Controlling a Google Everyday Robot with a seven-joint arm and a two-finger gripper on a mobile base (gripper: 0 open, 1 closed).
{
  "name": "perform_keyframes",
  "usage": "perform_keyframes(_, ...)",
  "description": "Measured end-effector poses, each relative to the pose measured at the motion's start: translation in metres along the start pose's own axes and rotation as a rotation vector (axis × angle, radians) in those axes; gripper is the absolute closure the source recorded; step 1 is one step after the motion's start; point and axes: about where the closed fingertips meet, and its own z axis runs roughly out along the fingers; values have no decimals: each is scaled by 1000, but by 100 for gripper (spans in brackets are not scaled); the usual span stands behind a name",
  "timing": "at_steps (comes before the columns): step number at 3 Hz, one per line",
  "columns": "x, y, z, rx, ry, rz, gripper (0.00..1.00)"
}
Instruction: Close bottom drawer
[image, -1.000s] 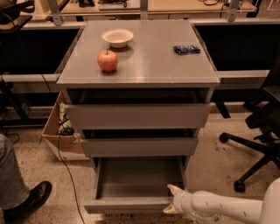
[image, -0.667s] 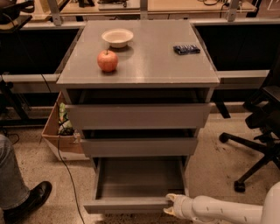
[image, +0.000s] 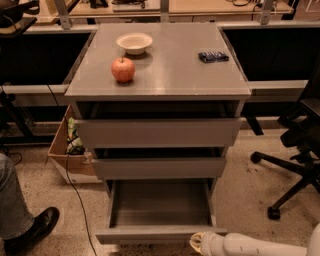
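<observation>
Camera view: cream rounded pincer (image: 196, 243), grip untellable, sits beside the open, boxy grey bottom drawer (image: 150, 234).

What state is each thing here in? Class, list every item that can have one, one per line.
bottom drawer: pulled open, nothing visible inside
middle drawer: close to shut
top drawer: close to shut
bowl: upright
apple: whole, stem up
end effector: low, at the bottom drawer's front corner

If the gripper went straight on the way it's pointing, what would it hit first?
Most likely the bottom drawer. The gripper sits low at the right and points left at the right end of the open drawer's front panel, though depth there is unclear.
</observation>
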Motion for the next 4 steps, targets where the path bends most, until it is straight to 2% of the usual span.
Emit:
perform_keyframes(1,5,1,20,1,-19,-1,100)
perform_keyframes(2,8,-16,38,45,-36,-12,100)
perform_keyframes(3,-1,-46,52,109,-60,-43,100)
perform_keyframes(4,-1,-46,52,109,-60,-43,100)
